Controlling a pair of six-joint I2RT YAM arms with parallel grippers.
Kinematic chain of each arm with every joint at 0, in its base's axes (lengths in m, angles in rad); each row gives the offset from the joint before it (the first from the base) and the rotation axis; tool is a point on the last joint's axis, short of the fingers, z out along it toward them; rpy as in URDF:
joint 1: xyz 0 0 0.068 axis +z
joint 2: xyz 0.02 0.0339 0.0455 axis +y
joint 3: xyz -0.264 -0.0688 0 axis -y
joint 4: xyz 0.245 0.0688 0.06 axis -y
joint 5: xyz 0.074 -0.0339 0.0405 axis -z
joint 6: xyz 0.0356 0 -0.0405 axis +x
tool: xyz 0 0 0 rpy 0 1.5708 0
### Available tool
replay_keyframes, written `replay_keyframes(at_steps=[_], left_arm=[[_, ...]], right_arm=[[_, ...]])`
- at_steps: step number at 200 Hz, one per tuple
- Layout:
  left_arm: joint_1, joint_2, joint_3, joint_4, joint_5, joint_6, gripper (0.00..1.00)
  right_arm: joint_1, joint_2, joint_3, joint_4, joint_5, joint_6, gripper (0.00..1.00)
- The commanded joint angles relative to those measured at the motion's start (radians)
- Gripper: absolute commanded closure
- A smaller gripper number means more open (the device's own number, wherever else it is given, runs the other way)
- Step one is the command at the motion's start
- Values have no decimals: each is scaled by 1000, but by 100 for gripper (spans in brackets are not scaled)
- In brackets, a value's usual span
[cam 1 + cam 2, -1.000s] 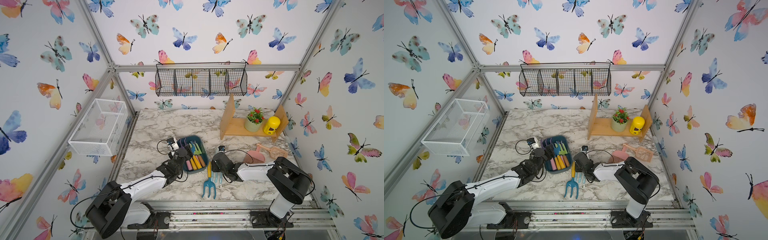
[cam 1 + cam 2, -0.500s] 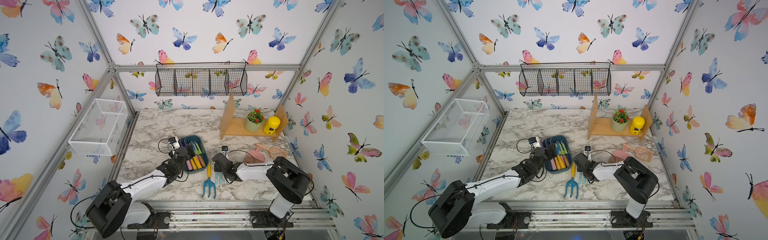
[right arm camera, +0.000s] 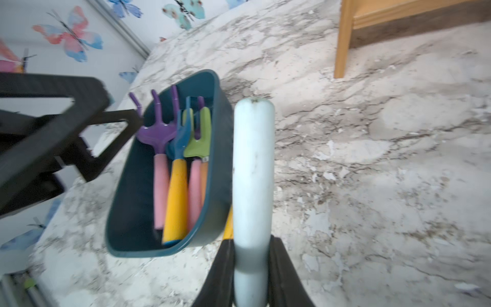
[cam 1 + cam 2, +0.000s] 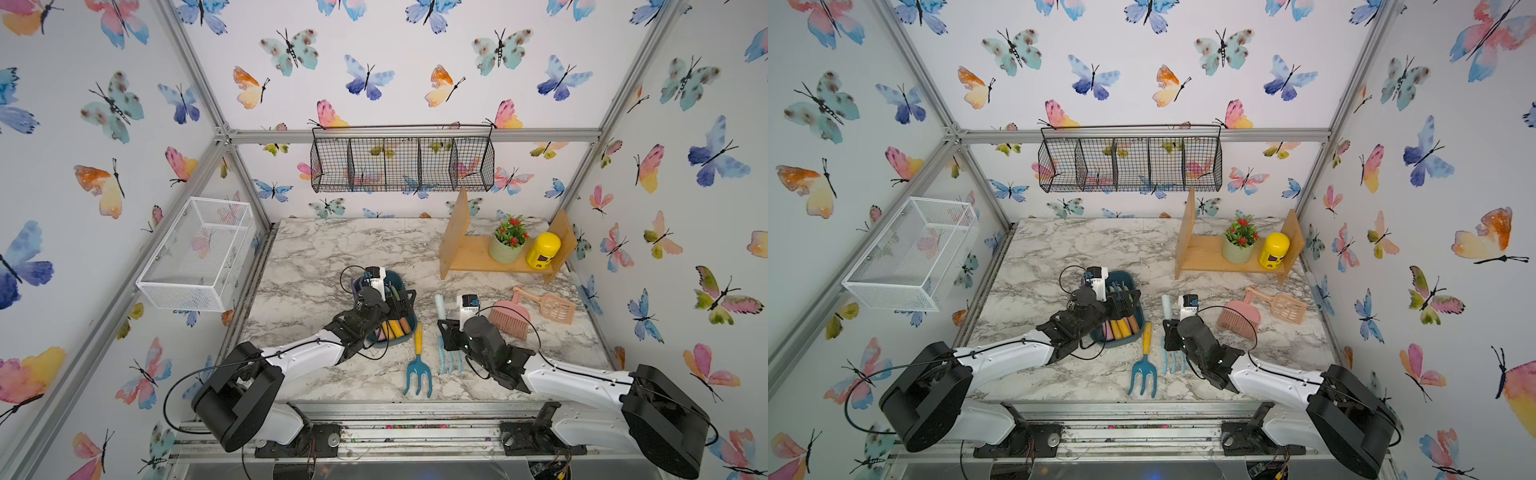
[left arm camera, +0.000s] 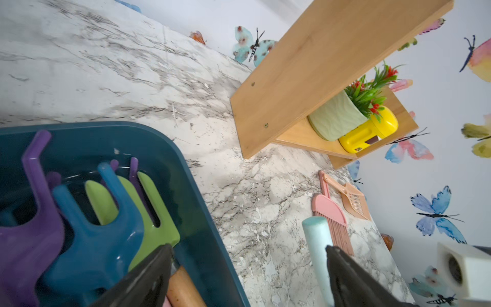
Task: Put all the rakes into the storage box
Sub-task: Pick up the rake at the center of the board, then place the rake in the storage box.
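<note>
Biggest first: the marble table [image 4: 332, 249] shows no shift. On it, left of centre toward the near edge, sits the storage box [image 4: 401, 338]. It already holds several coloured hand tools [image 3: 175, 164], heads toward the back wall.

Over the box's right wall hangs the left gripper [image 5: 247, 249], jaws wide apart and empty. It has spread further in the last second, but is now closing.

The real change is at the right gripper [image 3: 251, 247]. A second ago its jaws stood part open over the pale blue rake [image 4: 451, 363]. Now they are clamped tight on the handle, which runs straight out between the fingers in the right wrist view.

The rake is just right of the box, with a yellow-handled teal fork [image 4: 417, 365] lying between the two. It is lifted off the marble.

My read: grasp secured, carry begun. A short move leftward should follow. The left gripper crowds the box, and the fork lies in the path.
</note>
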Motion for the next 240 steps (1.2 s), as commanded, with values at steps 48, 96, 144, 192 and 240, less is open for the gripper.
replay_keyframes(at_steps=[48,96,144,192,240], left_arm=[[4,82,31,110,191,-31,8],[4,140,36,188,285,-77,10],[4,195,44,238,342,-109,21],[6,228,50,276,387,-126,82],[65,232,25,359,444,-211,100]], right_arm=[[3,32,9,153,-190,-36,83],[5,56,42,145,-187,-43,82],[9,68,104,130,-194,-54,81],[18,92,120,129,-193,-50,79],[19,53,95,120,-155,-41,61]])
